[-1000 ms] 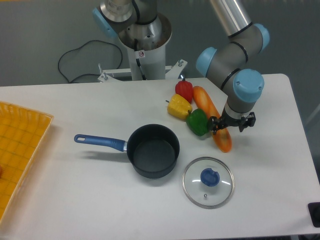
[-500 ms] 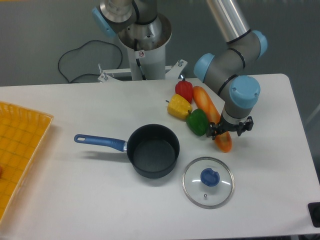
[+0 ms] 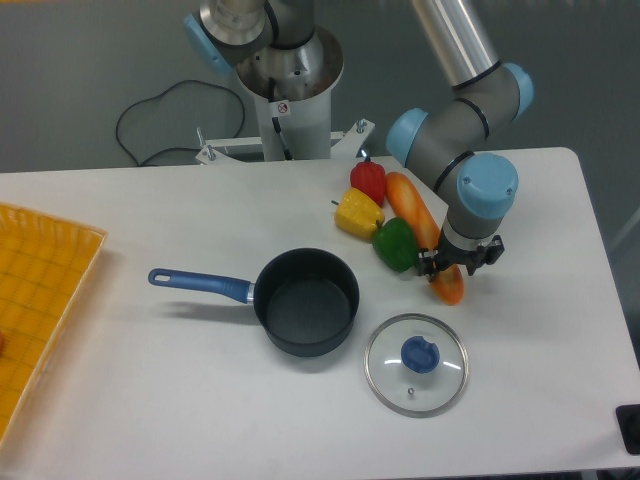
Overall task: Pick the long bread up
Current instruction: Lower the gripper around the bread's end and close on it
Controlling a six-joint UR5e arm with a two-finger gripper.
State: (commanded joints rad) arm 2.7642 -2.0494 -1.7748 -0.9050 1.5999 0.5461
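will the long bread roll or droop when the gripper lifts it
The long bread looks like smooth moulded plastic, so probably stiff and light. Its round shape may roll or slip. The gripper sits nearer one end, so it could tilt.

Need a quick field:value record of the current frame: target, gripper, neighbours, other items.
target: long bread, lying diagonally on the white table, far end by the red pepper
gripper: gripper low over the bread's near half; jaw state not readable
neighbours: green pepper against the bread's left side; yellow pepper beside it
pot: dark saucepan, blue handle pointing left, uncovered
lid: glass lid flat on the table, right of the saucepan
left edge: yellow tray
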